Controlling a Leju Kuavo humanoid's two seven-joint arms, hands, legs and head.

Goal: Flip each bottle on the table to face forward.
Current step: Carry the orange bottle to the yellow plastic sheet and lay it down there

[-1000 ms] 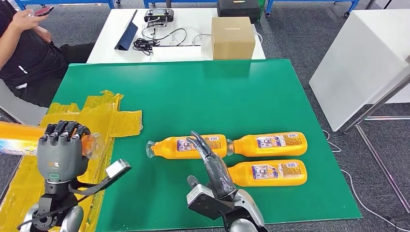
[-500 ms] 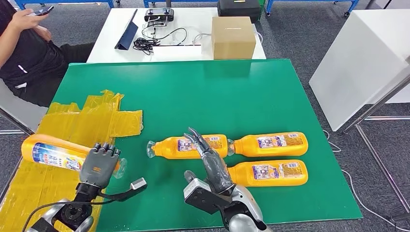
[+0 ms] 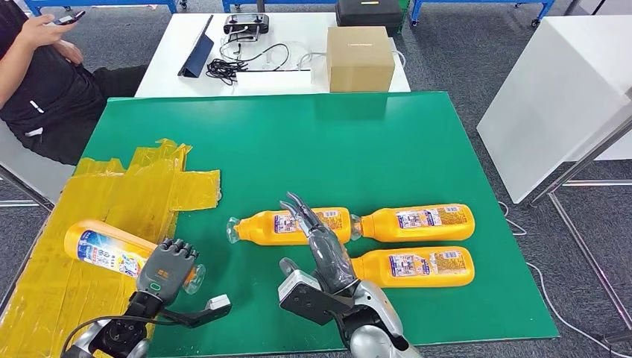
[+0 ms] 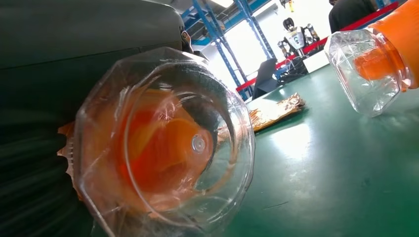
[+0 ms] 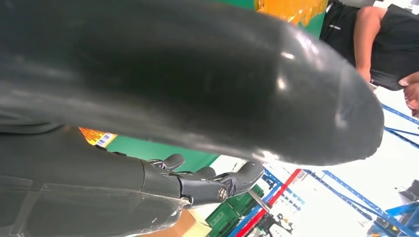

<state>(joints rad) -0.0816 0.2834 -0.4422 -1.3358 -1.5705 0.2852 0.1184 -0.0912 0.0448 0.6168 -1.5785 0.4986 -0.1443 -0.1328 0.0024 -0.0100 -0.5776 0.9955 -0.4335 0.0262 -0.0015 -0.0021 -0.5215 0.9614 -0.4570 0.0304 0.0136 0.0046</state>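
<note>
Left hand low, fingers around an orange bottle; right hand raised, fingers spread, empty.

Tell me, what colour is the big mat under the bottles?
Green. The mat shows best in the head view, with orange bottles lying on it.

Floor: you see grey carpet around the furniture, with a white cable trailing at lower right.
Work surface: a green mat fills the frame's middle; crumpled yellow tape covers its left edge.
Upper middle: you have a white table carrying a cardboard box, a dark tablet, black cables and a controller.
Right: a white cabinet stands beside a slanted metal stand.
Upper left: a seated person in black holds a phone.
Top edge: blue frame rails and a black case.
</note>
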